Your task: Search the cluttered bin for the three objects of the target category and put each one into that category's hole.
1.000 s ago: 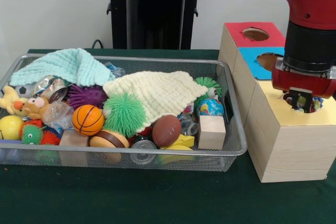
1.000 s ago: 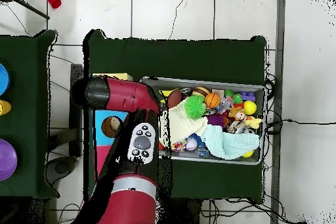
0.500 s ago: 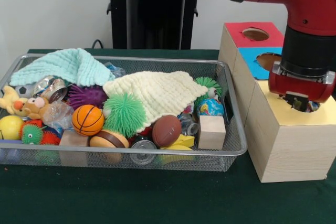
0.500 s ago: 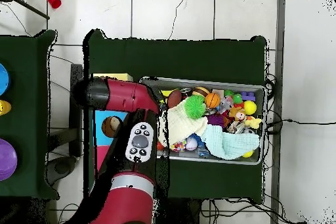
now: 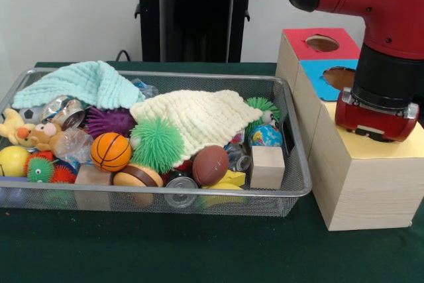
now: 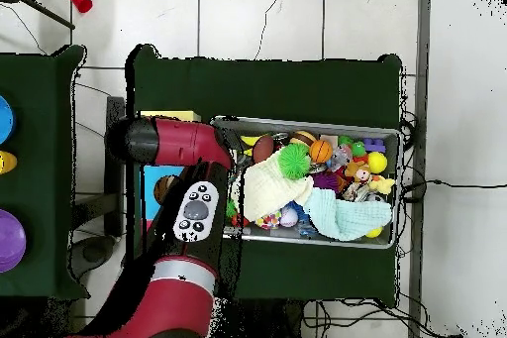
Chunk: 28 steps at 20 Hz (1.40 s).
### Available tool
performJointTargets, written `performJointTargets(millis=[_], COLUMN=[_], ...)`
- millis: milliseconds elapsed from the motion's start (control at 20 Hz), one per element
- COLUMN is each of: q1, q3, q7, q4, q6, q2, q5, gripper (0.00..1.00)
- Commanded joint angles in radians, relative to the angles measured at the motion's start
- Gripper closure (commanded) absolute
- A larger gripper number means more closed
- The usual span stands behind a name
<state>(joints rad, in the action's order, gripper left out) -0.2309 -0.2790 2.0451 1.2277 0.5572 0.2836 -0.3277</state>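
Yellow-topped box (image 5: 361,164) is covered at its hole by the gripper (image 5: 374,130), whose grip state cannot be told, so whether a drop is underway is unclear, with a return to the bin (image 5: 291,183) called for next.

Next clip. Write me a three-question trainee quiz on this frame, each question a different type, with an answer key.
1. True or false: the orange basketball lies inside the wire bin.
2. Multiple choice: the arm's wrist hangs over which box top? A) red top B) blue top C) yellow top
3. Short answer: which cloth lies partly under the green spiky ball?

Key
1. True. It sits near the bin's front left, beside the spiky ball.
2. C. The wrist is low over the yellow-topped box nearest the camera; the gripper's fingers are hidden from both views.
3. The cream knitted cloth; the mint cloth lies apart at the bin's back left.
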Motion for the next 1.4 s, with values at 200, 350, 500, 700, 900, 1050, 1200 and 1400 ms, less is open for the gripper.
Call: performJointTargets(millis=[200,350,500,700,900,1050,1200,1400], q1=[0.019,0.012,0.020,0.027,0.027,0.026,0.028,0.024], q3=[-0.020,-0.029,-0.017,-0.003,-0.011,-0.007,-0.006,-0.008], q7=[0.255,0.263,0.223,0.212,0.217,0.233,0.236,0.232], q4=[0.022,0.025,0.030,0.045,0.038,0.041,0.041,0.045], q6=[0.089,0.117,0.118,0.103,0.086,0.079,0.083,0.088], q2=[-0.108,-0.085,-0.076,-0.066,-0.070,-0.072,-0.072,-0.062], q5=[-0.017,-0.024,-0.013,-0.016,-0.017,-0.031,-0.039,-0.039], gripper=[1.00,1.00,0.00,0.00,0.00,0.00,0.00,0.00])
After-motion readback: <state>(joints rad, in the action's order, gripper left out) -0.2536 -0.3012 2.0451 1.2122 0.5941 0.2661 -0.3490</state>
